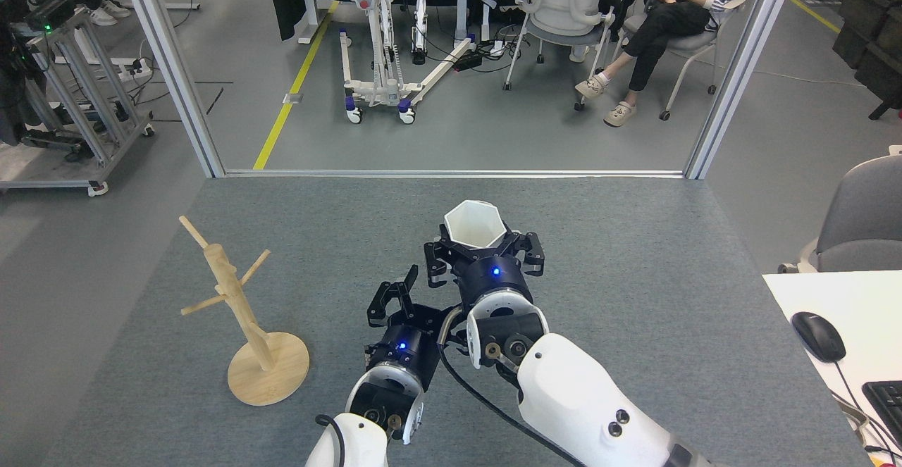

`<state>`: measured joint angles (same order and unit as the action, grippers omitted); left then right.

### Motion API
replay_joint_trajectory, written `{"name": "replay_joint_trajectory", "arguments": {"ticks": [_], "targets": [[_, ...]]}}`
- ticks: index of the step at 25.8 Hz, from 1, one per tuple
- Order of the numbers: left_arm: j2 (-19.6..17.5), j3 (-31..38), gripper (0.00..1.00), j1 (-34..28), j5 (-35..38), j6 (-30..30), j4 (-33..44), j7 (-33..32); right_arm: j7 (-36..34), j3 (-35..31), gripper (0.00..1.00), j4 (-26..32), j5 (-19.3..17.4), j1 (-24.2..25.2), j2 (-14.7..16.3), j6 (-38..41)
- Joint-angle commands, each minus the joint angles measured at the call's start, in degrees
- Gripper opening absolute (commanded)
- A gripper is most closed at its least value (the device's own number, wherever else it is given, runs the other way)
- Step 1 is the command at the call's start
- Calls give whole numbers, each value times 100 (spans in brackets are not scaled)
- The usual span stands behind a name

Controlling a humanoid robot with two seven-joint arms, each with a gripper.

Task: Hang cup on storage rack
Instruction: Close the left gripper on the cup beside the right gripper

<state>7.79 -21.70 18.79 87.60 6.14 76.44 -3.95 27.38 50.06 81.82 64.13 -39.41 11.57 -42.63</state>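
The cup (473, 225) sits mouth-up in the right gripper (483, 250), whose dark fingers close around its lower body, at about the centre of the grey table (634, 298); its handle tab does not show from the head view. The left gripper (398, 300) is at seven o'clock from the cup, just beside the right wrist, its fingers spread apart and holding nothing. The storage rack (239, 312) stands well apart at eight o'clock from the cup, its post leaning slightly and its pegs angled upward, the round base flat on the table. To do this step well, I judge the pierced tab should be found and turned toward the left gripper so the cup can be passed or re-gripped with the hole clear. The carry should then come in above a free peg, with the hole lined up along the peg's slant before lowering. A sideways knock could tip the light stand, so the approach should be slow and from above. The table surface is a felt-like grey mat. At three to four o'clock a white desk (845, 312) carries a black mouse (817, 336). At twelve o'clock, past a metal frame (451, 172), lies concrete floor with a yellow line (292, 86), a wheeled lift (384, 44), office chairs and a seated person (669, 16).
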Motion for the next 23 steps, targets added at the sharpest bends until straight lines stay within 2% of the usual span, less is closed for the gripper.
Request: {"name": "replay_joint_trajectory", "arguments": {"ticks": [1, 23], "targets": [[3, -1, 94, 116, -41, 19, -59, 8, 4, 39, 11, -114, -6, -23, -50, 27], [3, -168, 94, 89, -41, 1, -297, 26, -5, 56, 12, -193, -6, -31, -252, 18]]}}
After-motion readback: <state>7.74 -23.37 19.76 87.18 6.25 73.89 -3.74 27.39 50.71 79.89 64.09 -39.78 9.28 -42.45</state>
